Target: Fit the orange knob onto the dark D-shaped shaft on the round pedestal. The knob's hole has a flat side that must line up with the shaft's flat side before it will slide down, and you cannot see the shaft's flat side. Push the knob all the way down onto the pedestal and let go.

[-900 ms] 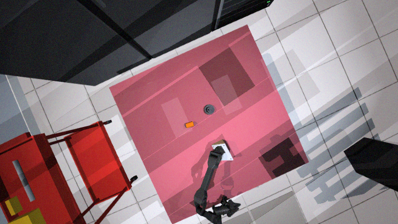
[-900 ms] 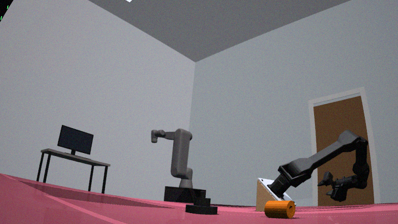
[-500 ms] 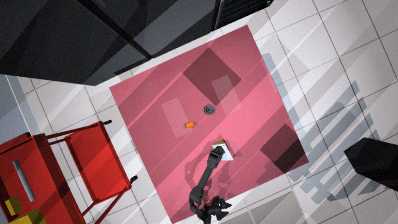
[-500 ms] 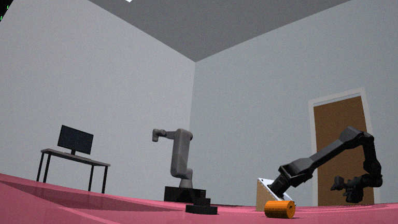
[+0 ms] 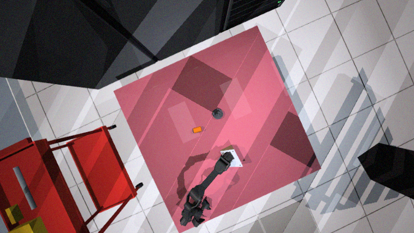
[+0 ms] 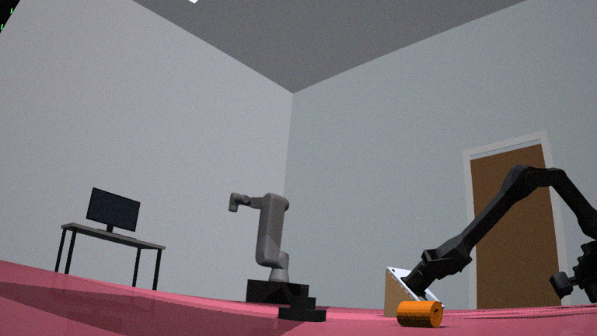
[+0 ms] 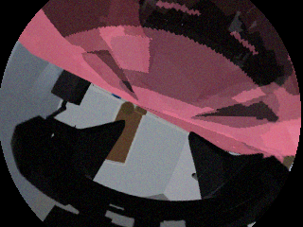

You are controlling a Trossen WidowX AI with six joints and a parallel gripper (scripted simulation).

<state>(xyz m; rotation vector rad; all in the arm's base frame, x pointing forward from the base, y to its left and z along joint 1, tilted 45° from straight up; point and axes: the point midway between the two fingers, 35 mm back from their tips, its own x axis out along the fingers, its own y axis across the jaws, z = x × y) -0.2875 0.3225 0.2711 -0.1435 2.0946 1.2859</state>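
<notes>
Orange knob [image 5: 197, 129] [image 6: 418, 313]: matt, plastic-looking, side finely ribbed in exterior view. Round pedestal [image 5: 217, 113] [image 6: 301, 314]: dark grey, smooth, dull sheen in top view. Arm [image 5: 210, 179] [image 6: 488, 215]: black, matt, plastic-looking. Slanted board [image 5: 236, 160] [image 6: 396, 274]: white face smooth; side brown, dull, like wood or cardboard. Pink tabletop [image 5: 146, 120] [image 6: 154, 310]: smooth, semi-glossy, pale reflected patches. Door [image 6: 512, 231] [image 7: 124, 142]: brown, wood-like, matt. Red cart [image 5: 96, 169]: painted-metal look, smooth. Floor tiles [image 5: 311, 35]: pale, smooth.
</notes>
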